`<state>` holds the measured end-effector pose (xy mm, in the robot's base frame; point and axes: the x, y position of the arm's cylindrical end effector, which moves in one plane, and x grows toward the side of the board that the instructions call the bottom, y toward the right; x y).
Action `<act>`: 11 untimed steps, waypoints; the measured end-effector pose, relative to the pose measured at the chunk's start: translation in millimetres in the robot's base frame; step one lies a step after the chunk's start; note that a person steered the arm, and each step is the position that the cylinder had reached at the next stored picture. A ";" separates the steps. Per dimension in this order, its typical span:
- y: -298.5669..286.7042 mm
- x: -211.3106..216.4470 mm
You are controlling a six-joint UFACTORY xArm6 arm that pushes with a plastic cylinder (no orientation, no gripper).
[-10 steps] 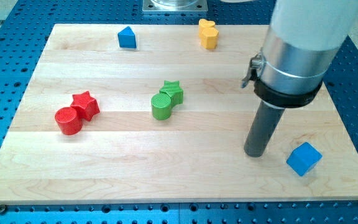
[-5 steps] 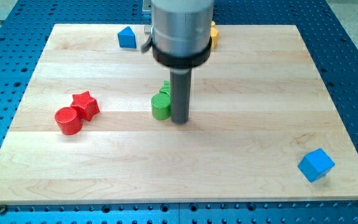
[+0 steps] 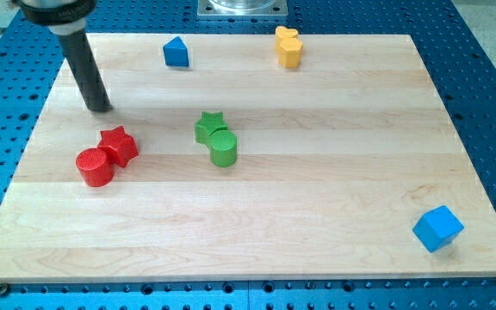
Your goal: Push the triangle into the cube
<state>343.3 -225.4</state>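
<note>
The blue triangle block (image 3: 175, 52) sits near the view's top, left of centre. The blue cube (image 3: 437, 228) lies far off at the view's bottom right. My tip (image 3: 100, 108) rests on the board at the view's left, below and left of the triangle and just above the red star. It touches no block.
A red star (image 3: 120, 145) and a red cylinder (image 3: 95, 167) sit together at the left. A green star (image 3: 208, 127) and a green cylinder (image 3: 223, 149) sit together near the middle. A yellow block (image 3: 288, 46) is at the top. The wooden board (image 3: 317, 189) lies on a blue perforated table.
My tip swept from beside the cube at the right, across the middle, to the far left. The cube shifted slightly right. The green pair was nudged, the star now upper left of the cylinder.
</note>
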 end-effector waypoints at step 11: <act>294.2 -39.0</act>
<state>304.3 68.8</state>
